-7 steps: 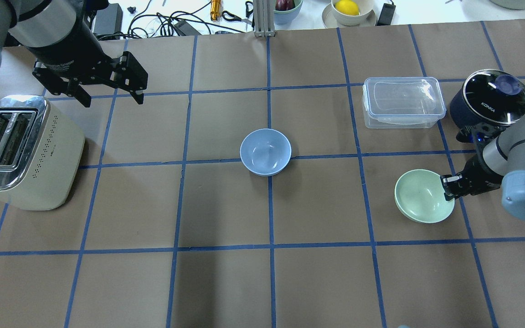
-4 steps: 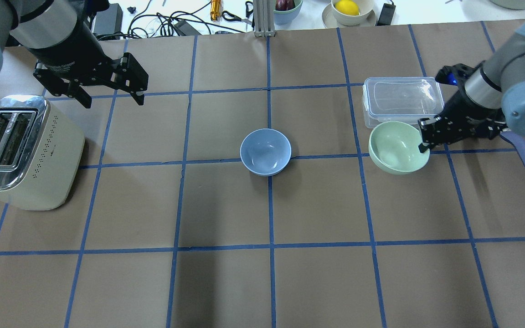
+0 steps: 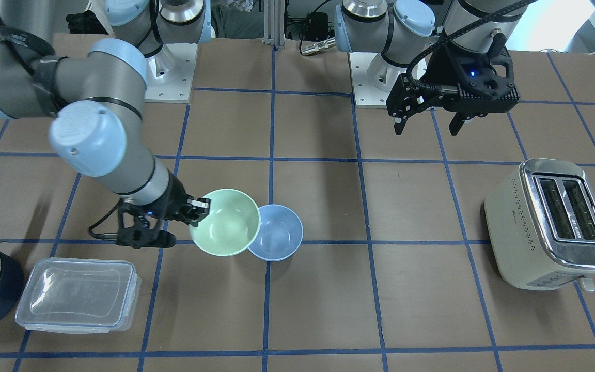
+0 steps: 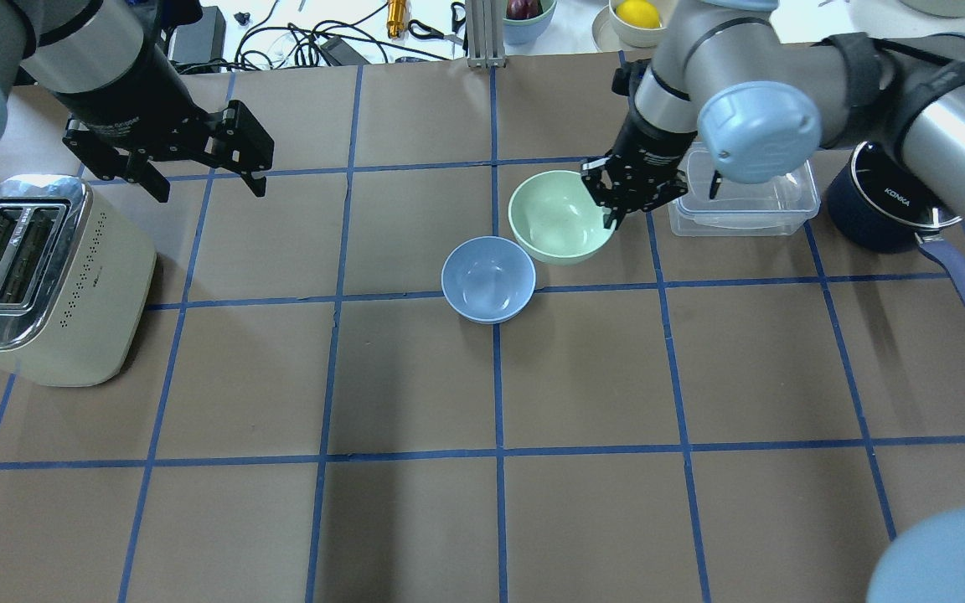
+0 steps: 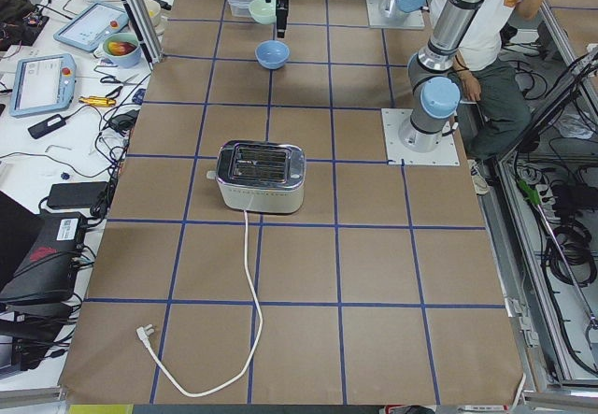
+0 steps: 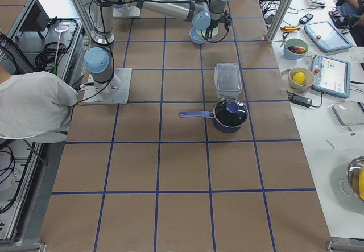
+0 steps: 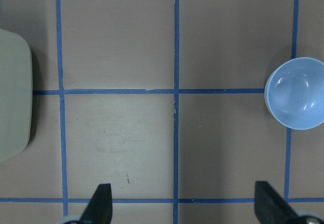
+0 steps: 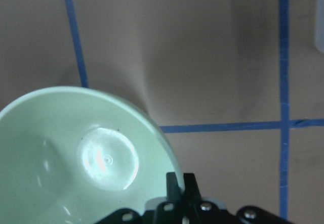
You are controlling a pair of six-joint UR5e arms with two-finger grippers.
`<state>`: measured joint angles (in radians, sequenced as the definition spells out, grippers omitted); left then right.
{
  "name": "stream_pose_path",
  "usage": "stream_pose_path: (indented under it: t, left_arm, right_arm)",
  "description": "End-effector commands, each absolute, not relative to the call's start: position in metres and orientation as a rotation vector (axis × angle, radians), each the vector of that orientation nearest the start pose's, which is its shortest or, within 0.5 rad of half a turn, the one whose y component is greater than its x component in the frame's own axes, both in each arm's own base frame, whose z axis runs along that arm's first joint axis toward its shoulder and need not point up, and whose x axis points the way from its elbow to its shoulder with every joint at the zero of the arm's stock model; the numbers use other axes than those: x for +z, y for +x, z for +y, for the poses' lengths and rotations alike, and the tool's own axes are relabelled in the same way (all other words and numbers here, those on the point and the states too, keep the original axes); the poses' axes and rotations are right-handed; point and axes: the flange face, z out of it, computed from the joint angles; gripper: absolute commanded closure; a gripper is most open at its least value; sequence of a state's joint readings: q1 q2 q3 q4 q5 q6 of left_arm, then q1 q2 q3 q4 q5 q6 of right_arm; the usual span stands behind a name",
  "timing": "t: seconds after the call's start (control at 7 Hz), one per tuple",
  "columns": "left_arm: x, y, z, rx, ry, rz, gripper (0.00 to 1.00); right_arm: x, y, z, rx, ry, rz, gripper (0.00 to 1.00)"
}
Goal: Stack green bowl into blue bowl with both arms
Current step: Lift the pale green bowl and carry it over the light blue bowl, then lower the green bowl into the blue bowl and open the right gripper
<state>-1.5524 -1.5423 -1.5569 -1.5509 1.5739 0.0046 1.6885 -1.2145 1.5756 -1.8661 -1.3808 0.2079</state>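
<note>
The pale green bowl (image 4: 560,218) hangs above the table, gripped at its rim by my right gripper (image 4: 612,197), which is shut on it. It shows up close in the right wrist view (image 8: 86,158), and in the front view (image 3: 224,222) it overlaps the rim of the blue bowl (image 3: 275,232). The blue bowl (image 4: 488,279) sits empty on the table centre, just nearer to me and to the left of the green one. My left gripper (image 4: 208,189) is open and empty, high above the table beside the toaster. The blue bowl lies at the right edge of its wrist view (image 7: 297,92).
A cream toaster (image 4: 38,285) stands at the left. A clear lidded container (image 4: 750,197) and a dark blue saucepan (image 4: 885,209) with its handle toward me sit at the right, close beyond my right arm. Cables and bowls lie beyond the table's far edge.
My right arm has carried the green bowl from the right side leftward and farther from me, ending beside the blue bowl. The left arm and the blue bowl have not moved.
</note>
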Motion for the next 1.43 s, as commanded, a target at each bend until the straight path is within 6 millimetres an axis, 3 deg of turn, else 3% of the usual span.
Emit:
stream_pose_path:
  t: [0.0, 0.57, 0.71, 0.86, 1.0, 1.29]
  left_arm:
    - [0.510, -0.124, -0.487, -0.096, -0.022, 3.136, 0.00]
    - [0.509, -0.125, -0.487, -0.091, -0.022, 3.137, 0.00]
    - [0.509, -0.125, -0.487, -0.091, -0.022, 3.137, 0.00]
    - [0.509, -0.125, -0.487, -0.091, -0.024, 3.137, 0.00]
    - [0.508, -0.125, -0.488, -0.089, -0.024, 3.137, 0.00]
    - [0.509, -0.125, -0.487, -0.091, -0.024, 3.137, 0.00]
  right_arm:
    - [0.279, 0.291, -0.574, 0.202, 0.118, 2.974, 1.00]
    - [0.257, 0.291, -0.572, 0.225, 0.102, 2.978, 1.00]
    - [0.254, 0.291, -0.573, 0.222, 0.101, 2.979, 0.88]
    - [0.255, 0.291, -0.572, 0.227, 0.106, 2.978, 0.35]
    - [0.256, 0.291, -0.572, 0.229, 0.129, 2.980, 0.00]
    - [0.274, 0.285, -0.580, 0.183, 0.127, 2.975, 0.00]
